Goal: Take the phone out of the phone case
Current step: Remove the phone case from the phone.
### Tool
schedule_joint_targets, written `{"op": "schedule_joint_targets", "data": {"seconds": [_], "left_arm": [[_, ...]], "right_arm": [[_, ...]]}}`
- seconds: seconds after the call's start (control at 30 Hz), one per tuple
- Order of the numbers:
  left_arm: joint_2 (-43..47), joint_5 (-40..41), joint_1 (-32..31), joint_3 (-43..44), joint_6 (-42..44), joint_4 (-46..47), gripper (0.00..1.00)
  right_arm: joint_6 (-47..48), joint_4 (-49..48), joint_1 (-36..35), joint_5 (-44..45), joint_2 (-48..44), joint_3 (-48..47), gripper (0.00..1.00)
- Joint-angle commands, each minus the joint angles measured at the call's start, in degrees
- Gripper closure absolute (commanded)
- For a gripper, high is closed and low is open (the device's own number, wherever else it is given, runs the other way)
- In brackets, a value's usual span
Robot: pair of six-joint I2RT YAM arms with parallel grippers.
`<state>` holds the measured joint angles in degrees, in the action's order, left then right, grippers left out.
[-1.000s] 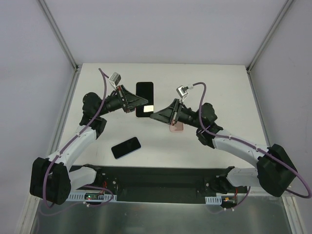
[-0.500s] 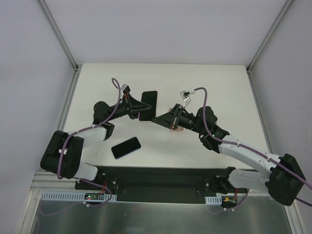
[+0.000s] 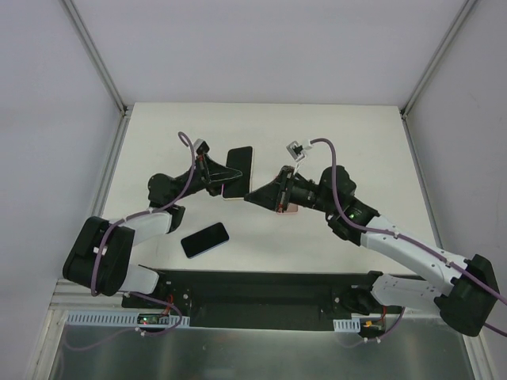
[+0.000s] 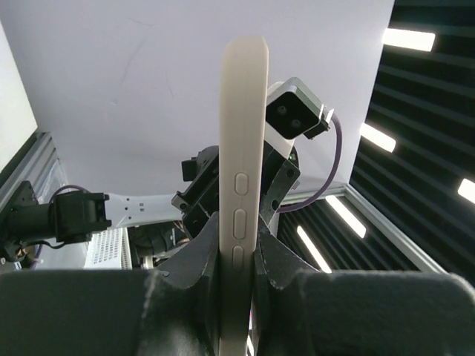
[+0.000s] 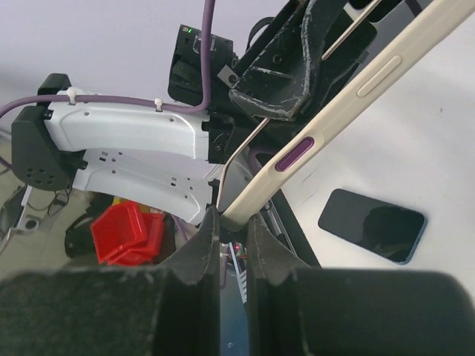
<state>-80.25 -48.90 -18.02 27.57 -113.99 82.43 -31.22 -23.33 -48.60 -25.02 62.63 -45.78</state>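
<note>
The left gripper point(image 4: 237, 256) is clamped across the 2 faces of the cream phone case point(image 4: 242, 133), holding it up over the middle of the white table point(image 3: 356, 142); the phone point(image 3: 239, 161) sits inside it, screen dark; the right gripper point(image 5: 231, 222) is pinched tight on the case's near corner; a 2nd dark phone point(image 3: 205, 239) lies flat at near left; a pink item point(image 3: 288, 208) shows beneath the right gripper.

Setting: robotics lab test cell. Indicators: a white table point(image 3: 356, 134) enclosed by plain white walls point(image 3: 261, 47) on aluminium frame posts point(image 3: 95, 54). Left arm point(image 3: 131, 229) and right arm point(image 3: 404, 245) are bolted at its near edge. Purple cables point(image 5: 208, 18), ceiling strip lights point(image 4: 408, 38) and a red bin point(image 5: 126, 233) in the background.
</note>
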Motion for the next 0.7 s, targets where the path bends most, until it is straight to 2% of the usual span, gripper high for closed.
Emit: {"op": "schedule_joint_targets", "data": {"seconds": [0.0,0.27,0.5,0.57,0.67], "left_arm": [[1.8,7.5,2.3,-0.5,-3.6,-3.2,1.00],[4.4,7.1,2.1,0.7,-4.7,-3.7,1.00],[7.6,6.6,2.1,0.8,-3.9,-6.3,1.00],[8.2,6.5,2.1,0.8,-2.7,-6.7,1.00],[8.4,5.9,2.1,1.5,-0.6,-7.0,1.00]], "right_arm": [[9.9,-9.8,-2.7,-14.4,-4.1,-6.9,0.99],[15.9,-3.0,-2.7,-14.0,-3.8,-8.6,0.99],[15.1,-2.4,-2.7,-13.7,-1.9,-9.5,0.99],[14.4,1.0,-2.6,-11.8,-1.9,-10.6,0.98],[12.7,9.9,-2.3,-4.9,-1.9,-12.4,0.57]]}}
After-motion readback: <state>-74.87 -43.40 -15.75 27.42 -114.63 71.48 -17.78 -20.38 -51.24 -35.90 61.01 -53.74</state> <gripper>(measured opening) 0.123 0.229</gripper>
